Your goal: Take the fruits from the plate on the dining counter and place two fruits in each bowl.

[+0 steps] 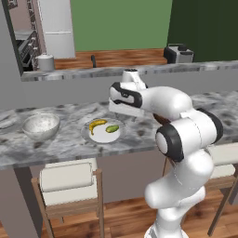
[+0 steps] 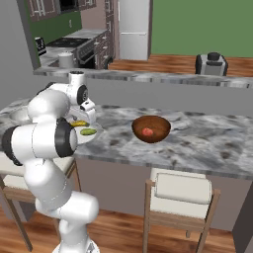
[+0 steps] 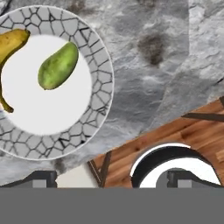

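The marbled tabletop (image 1: 69, 139) carries a plate (image 3: 94, 65), a pale speckled bowl (image 1: 41, 126) and a dark brown bowl (image 2: 151, 129). The plate holds a banana (image 3: 11, 46) and a green fruit (image 3: 58, 65); the brown bowl holds a red fruit (image 2: 147, 132); what lies in the pale bowl cannot be told. Both plate fruits look light, smooth and likely to roll or bruise: best pinched gently across the middle. The tool (image 2: 91, 117) hangs above the plate's edge, spread wide and empty.
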### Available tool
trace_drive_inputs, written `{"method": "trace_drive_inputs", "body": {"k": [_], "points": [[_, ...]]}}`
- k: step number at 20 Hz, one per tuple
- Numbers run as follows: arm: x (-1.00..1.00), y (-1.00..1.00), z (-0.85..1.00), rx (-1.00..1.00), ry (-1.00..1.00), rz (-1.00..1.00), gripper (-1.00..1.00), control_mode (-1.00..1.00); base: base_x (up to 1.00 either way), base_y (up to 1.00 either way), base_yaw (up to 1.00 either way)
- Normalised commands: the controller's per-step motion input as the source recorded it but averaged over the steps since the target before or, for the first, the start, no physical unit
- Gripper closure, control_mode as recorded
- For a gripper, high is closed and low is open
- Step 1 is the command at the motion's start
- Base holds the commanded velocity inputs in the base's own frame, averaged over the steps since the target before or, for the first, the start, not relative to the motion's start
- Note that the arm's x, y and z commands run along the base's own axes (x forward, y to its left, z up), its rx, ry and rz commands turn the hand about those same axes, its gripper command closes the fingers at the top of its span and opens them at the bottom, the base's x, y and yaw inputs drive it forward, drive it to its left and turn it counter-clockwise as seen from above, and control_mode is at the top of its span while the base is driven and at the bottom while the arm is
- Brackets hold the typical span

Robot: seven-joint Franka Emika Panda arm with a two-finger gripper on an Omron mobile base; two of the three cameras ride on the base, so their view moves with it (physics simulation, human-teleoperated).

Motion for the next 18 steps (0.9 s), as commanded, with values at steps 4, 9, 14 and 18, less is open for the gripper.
{"method": "trace_drive_inputs", "body": {"k": [4, 9, 14, 18], "points": [[0.56, 0.10, -0.20, 0.00, 0.00, -0.27, -1.00, -1.00, 0.00, 0.00, 0.00], [0.56, 0.20, -0.56, 0.00, -0.02, -0.24, -1.00, -1.00, 0.00, 0.00, 0.00], [0.59, 0.17, -0.65, 0.00, -0.02, -0.13, -1.00, -1.00, 0.00, 0.00, 0.00], [0.53, 0.07, -0.24, 0.00, 0.07, -0.03, -1.00, -1.00, 0.00, 0.00, 0.00]]}}
